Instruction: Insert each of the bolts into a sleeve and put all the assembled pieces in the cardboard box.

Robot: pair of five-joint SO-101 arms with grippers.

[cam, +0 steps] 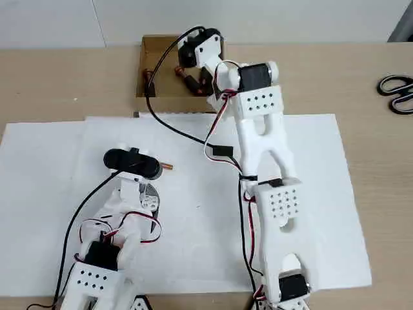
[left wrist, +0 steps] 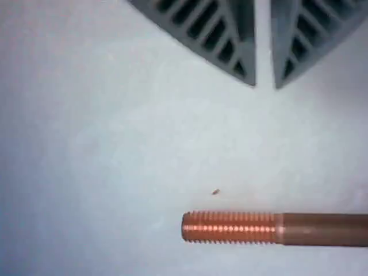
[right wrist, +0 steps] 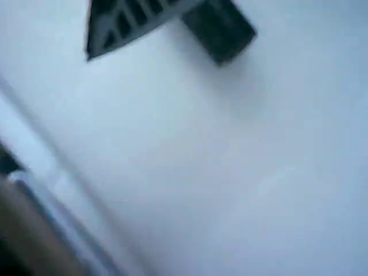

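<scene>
A copper bolt lies on the white paper, just right of my left gripper. The left wrist view shows the bolt with its threaded end bare. The left gripper hangs a short way off it, shut to a thin slit with nothing held. My right gripper is stretched out over the cardboard box at the back. Dark and reddish pieces lie inside the box, partly hidden by the arm. The right wrist view is blurred, with a dark block over a white surface.
White paper covers the middle of the wooden table. Black scissors lie at the far right edge. A black cable runs from the box across the paper to the right arm.
</scene>
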